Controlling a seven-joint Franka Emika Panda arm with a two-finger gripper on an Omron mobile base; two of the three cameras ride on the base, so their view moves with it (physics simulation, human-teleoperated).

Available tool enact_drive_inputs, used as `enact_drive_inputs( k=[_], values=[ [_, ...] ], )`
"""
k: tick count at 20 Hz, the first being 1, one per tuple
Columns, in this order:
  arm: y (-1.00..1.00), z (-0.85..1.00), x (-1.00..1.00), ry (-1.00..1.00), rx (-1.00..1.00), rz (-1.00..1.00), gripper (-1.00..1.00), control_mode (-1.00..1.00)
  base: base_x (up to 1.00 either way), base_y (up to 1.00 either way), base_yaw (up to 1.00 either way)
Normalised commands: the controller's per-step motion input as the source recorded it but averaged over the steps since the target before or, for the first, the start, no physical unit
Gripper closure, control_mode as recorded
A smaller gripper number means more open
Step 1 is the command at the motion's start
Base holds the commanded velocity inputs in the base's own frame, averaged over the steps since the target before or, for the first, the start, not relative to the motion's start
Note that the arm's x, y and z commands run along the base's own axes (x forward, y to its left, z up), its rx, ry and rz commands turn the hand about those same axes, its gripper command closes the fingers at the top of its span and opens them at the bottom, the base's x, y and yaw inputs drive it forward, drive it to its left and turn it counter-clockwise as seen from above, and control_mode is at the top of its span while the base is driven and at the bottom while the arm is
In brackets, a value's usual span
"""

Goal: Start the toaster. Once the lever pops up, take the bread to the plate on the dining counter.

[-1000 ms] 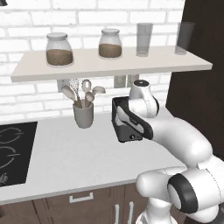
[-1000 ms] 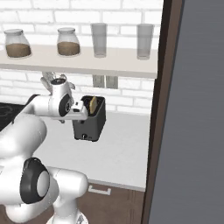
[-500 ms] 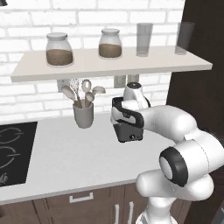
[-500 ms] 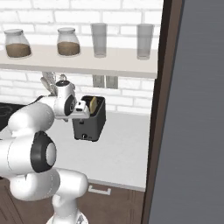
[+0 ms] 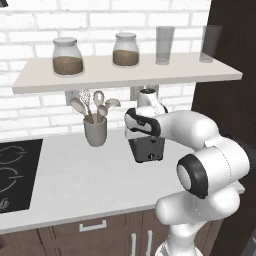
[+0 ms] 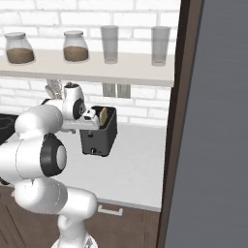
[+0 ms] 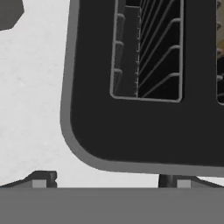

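The dark grey toaster (image 5: 149, 149) stands on the white counter under the shelf, partly covered by my arm. A tan slice of bread (image 6: 103, 115) stands in its slot on the right side. In the hand view I look straight down on the toaster (image 7: 131, 131), with an empty wire-lined slot (image 7: 148, 52) and a sliver of the bread (image 7: 221, 48) at the right edge. My gripper (image 7: 109, 183) hovers open just above the toaster's front corner, with nothing between its fingers (image 7: 40, 182). The plate and the dining counter are out of view.
A grey utensil cup (image 5: 95, 131) stands left of the toaster. A black cooktop (image 5: 12, 170) lies at the far left. The shelf (image 5: 125, 75) with jars and glasses hangs close overhead. A tall dark cabinet (image 6: 213, 121) walls off the right side.
My hand has shifted a little up and left over the toaster's top while the elbow swung forward and up. The gripper has stayed open. The toaster and the bread have not moved.
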Motion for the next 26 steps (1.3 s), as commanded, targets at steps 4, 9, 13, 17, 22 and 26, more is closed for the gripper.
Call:
enact_drive_inputs(
  k=[4, 9, 13, 17, 22, 26],
  values=[
    [0.00, -0.40, -0.16, -0.16, -0.03, 0.00, -1.00, -1.00, 0.00, 0.00, 0.00],
    [0.00, -0.51, -0.35, -0.30, -0.03, 0.00, -1.00, -1.00, 0.00, 0.00, 0.00],
    [0.00, -0.49, -0.06, -0.25, 0.00, 0.00, -1.00, -1.00, 0.00, 0.00, 0.00],
    [-0.02, -0.42, 0.17, -0.12, 0.00, 0.00, -1.00, -1.00, 0.00, 0.00, 0.00],
    [0.00, -0.54, 0.20, -0.08, 0.00, 0.00, -1.00, -1.00, 0.00, 0.00, 0.00],
    [-0.01, -0.34, -0.20, -0.16, 0.00, 0.00, -1.00, -1.00, 0.00, 0.00, 0.00]
  ],
)
